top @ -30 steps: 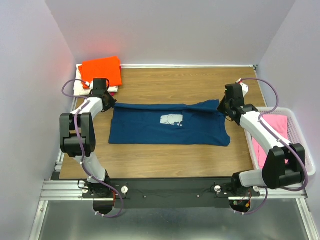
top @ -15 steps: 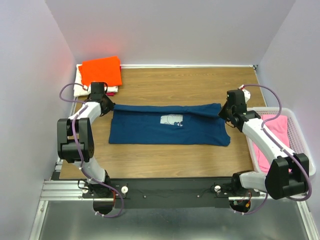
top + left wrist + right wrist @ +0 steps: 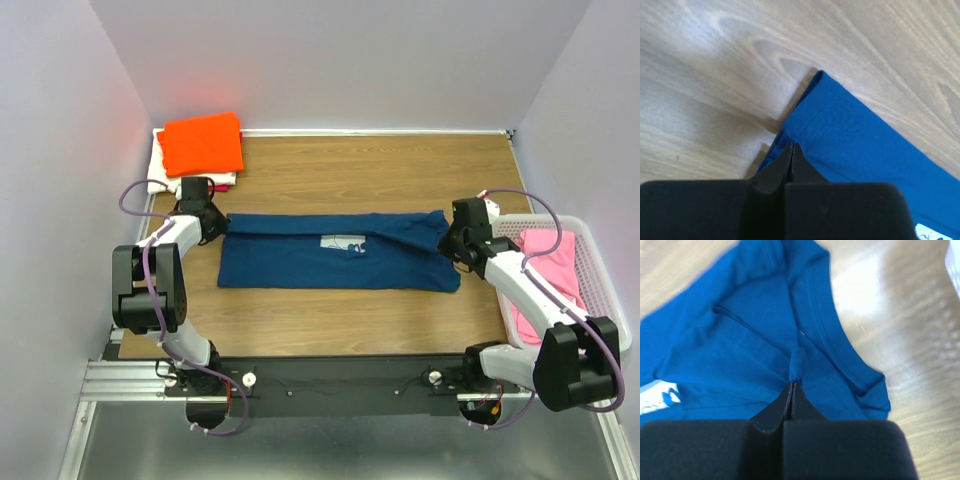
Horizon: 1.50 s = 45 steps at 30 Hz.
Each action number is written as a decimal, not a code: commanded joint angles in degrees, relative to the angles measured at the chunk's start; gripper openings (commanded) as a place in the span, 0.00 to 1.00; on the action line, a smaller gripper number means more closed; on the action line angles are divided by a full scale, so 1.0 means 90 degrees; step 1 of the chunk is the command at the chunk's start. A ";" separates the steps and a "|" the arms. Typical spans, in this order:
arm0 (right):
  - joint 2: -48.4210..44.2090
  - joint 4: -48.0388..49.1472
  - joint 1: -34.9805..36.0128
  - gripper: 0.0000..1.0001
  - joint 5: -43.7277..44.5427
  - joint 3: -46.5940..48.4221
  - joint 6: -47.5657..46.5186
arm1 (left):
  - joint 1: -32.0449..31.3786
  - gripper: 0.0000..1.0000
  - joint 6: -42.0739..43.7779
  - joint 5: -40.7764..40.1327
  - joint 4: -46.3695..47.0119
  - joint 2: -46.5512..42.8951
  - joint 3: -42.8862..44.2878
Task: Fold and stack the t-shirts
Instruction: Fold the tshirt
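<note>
Soft navy blue cloth t-shirt lies mid wooden bench, part-folded lengthwise, left pincer clamped on its left hem corner, right pincer pinching a tuck near its right end; light, limp, likely slippy, so hold the 2 stitched edges.

Looking like a robotics lab cell: enclosing a wooden table with plain pale walls, mounting a cabled left arm and right arm on aluminium framing.
</note>
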 commanded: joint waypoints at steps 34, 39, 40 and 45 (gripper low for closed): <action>-0.0952 0.0043 -0.0021 0.04 -0.1152 -0.1060 0.0383 | 0.0118 0.00 0.0017 0.0115 0.0239 -0.0178 -0.0265; -0.0991 0.0190 -0.0012 0.06 -0.1416 -0.1245 0.0392 | 0.0108 0.00 0.0007 0.0330 0.0278 -0.0149 -0.0294; -0.1001 0.0219 -0.0021 0.08 -0.1455 -0.1333 0.0383 | 0.0118 0.00 0.0007 0.0330 0.0297 -0.0139 -0.0294; -0.1010 0.0229 -0.0021 0.35 -0.1465 -0.1460 0.0305 | 0.0108 0.16 0.0027 0.0428 0.0288 -0.0090 -0.0284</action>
